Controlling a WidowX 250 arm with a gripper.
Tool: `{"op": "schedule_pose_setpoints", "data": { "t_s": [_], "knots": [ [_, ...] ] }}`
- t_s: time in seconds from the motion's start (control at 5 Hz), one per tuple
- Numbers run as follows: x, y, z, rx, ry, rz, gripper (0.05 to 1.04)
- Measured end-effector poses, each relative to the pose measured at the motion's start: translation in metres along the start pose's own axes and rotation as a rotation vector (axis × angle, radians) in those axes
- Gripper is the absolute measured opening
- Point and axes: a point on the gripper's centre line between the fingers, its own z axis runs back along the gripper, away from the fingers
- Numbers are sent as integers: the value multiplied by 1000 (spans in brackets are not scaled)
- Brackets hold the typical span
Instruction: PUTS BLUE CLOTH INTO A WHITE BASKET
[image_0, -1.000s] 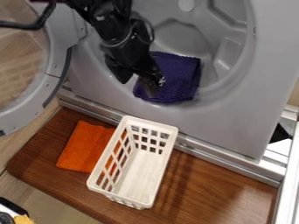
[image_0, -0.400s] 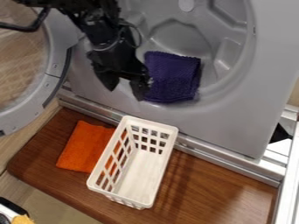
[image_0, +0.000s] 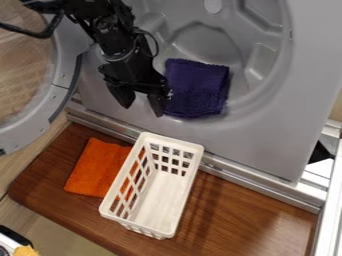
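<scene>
The black gripper (image_0: 142, 109) hangs at the left side of the washer drum's opening, its two fingers spread open with nothing between them. Just to its right, the dark blue cloth (image_0: 197, 89) lies folded on the lower lip of the drum; the right finger is close to the cloth's left edge, and whether they touch I cannot tell. Below, on the brown wooden board, stands the white basket (image_0: 160, 200), upright, with slotted walls and a bare floor.
An orange cloth (image_0: 97, 167) lies on the wooden board (image_0: 247, 215), left of the basket and partly behind its wall. The round washer door (image_0: 60, 95) stands open at the left. A metal rail (image_0: 260, 185) runs between washer and board.
The gripper has moved left, off the blue cloth, whose left part now shows. The cloth, the basket and the orange cloth have stayed in place.
</scene>
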Motion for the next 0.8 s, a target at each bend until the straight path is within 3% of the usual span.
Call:
{"op": "schedule_pose_setpoints", "data": {
  "t_s": [0.4, 0.6, 0.8],
  "knots": [
    [15, -8, -18, -39, -13, 22, 1001],
    [21, -7, -28, -56, 3, 23, 950],
    [23, -7, -29, -54, -11, 13, 661]
  ]
}}
